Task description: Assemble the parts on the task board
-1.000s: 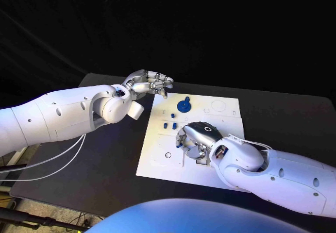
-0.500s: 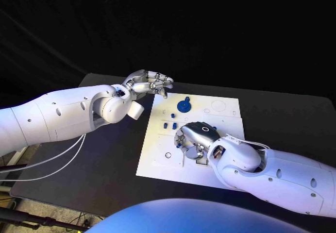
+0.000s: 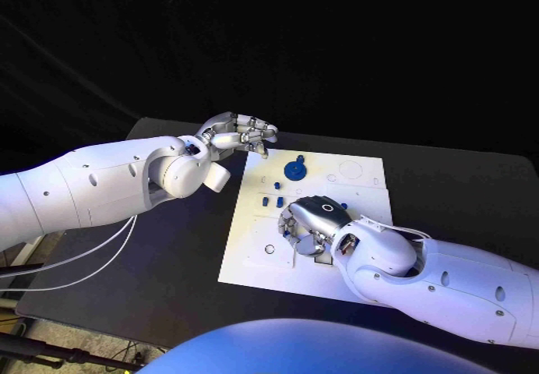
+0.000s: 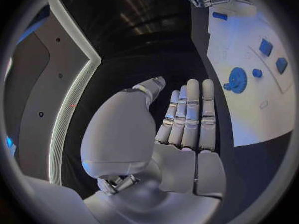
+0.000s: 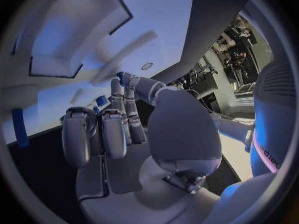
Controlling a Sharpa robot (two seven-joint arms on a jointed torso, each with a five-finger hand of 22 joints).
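The white task board point(image 3: 253, 265) lies mid-table. On its far half sit a blue gear point(image 3: 295, 169) and three small blue parts point(image 3: 277, 185). My right hand point(image 3: 312, 226) is held over the board's middle, fingers curled, and a small blue part point(image 3: 287, 227) shows at its fingertips. In the right wrist view, thumb and fingers point(image 5: 118, 102) meet on that blue part point(image 5: 120, 75) well above the board point(image 5: 74, 25). My left hand point(image 3: 238, 132) hovers off the board's far left corner. Its fingers point(image 4: 187, 114) lie straight and together, holding nothing, with the gear point(image 4: 237, 78) off to one side.
Black table point(image 3: 168, 265) surrounds the board, with a wide strip on the left and a narrower one on the right. A blue bar point(image 5: 20, 128) lies at the board's edge near my right hand. Empty recesses point(image 5: 56, 64) mark the board beyond its fingers.
My right hand has shifted slightly left over the board's middle. The left arm has not moved.
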